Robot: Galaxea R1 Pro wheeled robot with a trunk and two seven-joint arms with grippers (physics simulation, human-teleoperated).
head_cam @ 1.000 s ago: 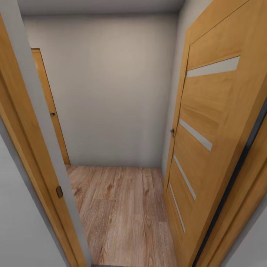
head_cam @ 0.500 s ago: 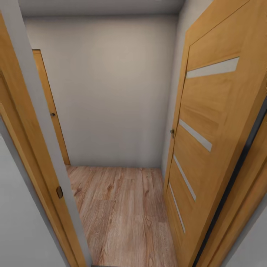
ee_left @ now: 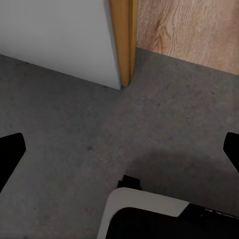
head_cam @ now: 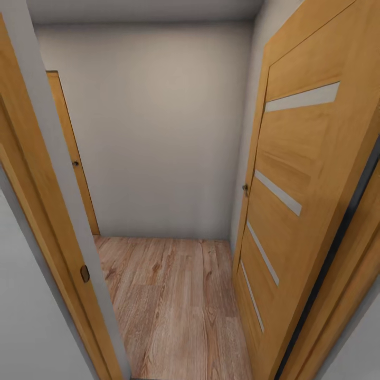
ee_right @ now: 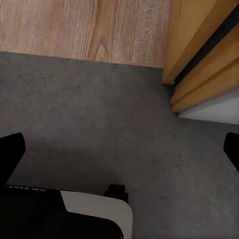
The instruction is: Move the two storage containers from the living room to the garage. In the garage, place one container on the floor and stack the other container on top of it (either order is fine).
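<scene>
The left gripper (ee_left: 119, 149) and the right gripper (ee_right: 119, 149) both hang spread wide and hold nothing, above the dark concrete floor (ee_left: 64, 149) at the threshold. No storage container is in sight here, so I judge the robot is travelling. The risk is that the base clips the door frame (head_cam: 63, 211) or the open wooden door (head_cam: 295, 200), since the passage is narrow. The wrist views show the edge where concrete meets wood planks (ee_right: 74, 25); the head view shows the hallway, its far wall (head_cam: 158, 132) and a second door (head_cam: 68, 153).
</scene>
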